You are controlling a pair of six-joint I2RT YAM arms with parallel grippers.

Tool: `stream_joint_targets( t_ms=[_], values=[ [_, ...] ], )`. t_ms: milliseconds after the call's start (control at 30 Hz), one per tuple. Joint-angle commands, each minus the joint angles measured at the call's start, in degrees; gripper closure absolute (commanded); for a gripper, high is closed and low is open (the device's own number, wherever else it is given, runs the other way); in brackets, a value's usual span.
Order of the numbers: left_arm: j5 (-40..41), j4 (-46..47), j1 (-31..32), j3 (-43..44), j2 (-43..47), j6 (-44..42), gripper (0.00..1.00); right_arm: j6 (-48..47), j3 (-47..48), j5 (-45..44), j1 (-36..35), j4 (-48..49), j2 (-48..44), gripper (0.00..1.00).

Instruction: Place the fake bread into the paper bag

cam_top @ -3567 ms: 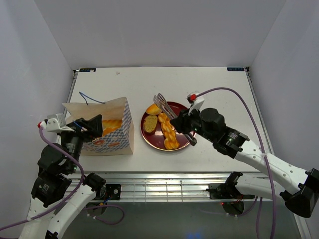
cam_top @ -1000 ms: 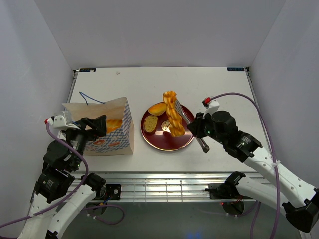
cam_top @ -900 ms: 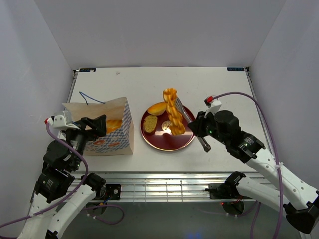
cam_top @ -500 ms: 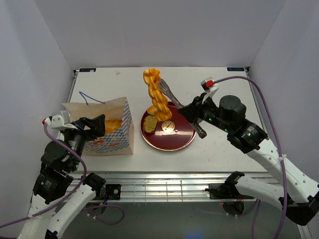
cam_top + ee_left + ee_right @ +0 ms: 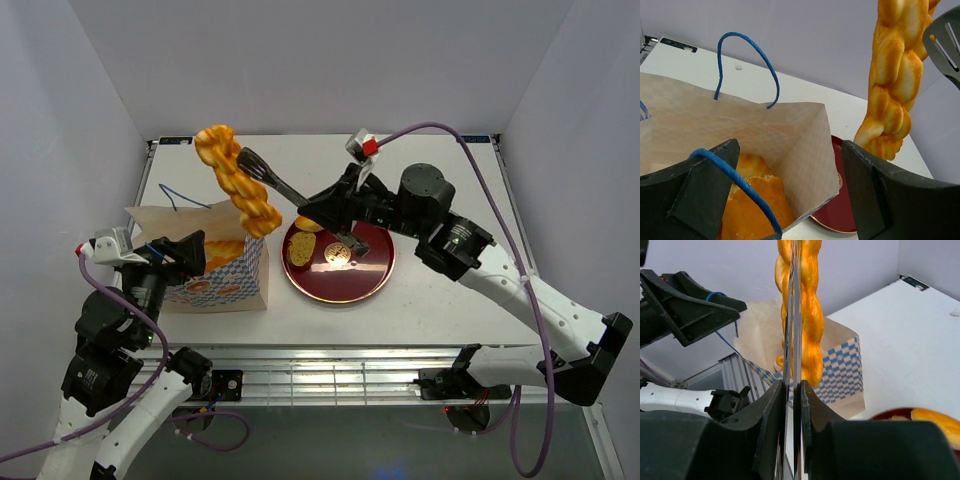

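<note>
My right gripper [image 5: 338, 214] is shut on metal tongs [image 5: 277, 181], and the tongs pinch a braided bread stick [image 5: 238, 184]. The stick hangs upright over the right side of the open paper bag [image 5: 222, 268]; it also shows in the right wrist view [image 5: 807, 315] and the left wrist view [image 5: 894, 75]. Golden bread [image 5: 754, 196] lies inside the bag. My left gripper [image 5: 178, 256] is open at the bag's near rim, its fingers [image 5: 710, 180] wide apart, with the blue cord handle [image 5: 725, 175] running across the left finger.
A dark red plate [image 5: 372, 278] stands right of the bag and holds one small slice [image 5: 301, 250] and a bun [image 5: 311, 224]. The bag's far handle [image 5: 178, 196] stands up above the rim. White walls close in on both sides and the back.
My right arm has lifted the braided stick in the tongs off the plate and carried it left, up over the bag. The left arm has barely moved.
</note>
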State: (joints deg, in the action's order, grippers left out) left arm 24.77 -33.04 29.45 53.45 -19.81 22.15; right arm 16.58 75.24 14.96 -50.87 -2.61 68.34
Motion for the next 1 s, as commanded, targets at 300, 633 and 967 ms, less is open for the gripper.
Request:
stream_joint_targets(
  t_ms=[300, 633, 967],
  values=[
    [1.2, -0.3, 0.2, 2.8, 1.4, -1.8, 0.07, -3.9, 10.3, 4.1, -6.5, 15.4, 10.4, 0.86],
    [1.6, 1.1, 0.2, 1.9, 4.3, -3.3, 0.07, -6.5, 13.4, 5.1, -9.2, 17.6, 17.5, 0.85],
    [2.0, 1.0, 0.2, 1.5, 4.4, -3.6, 0.07, -7.5, 12.5, 4.7, -10.0, 16.1, 19.1, 0.76]
  ],
)
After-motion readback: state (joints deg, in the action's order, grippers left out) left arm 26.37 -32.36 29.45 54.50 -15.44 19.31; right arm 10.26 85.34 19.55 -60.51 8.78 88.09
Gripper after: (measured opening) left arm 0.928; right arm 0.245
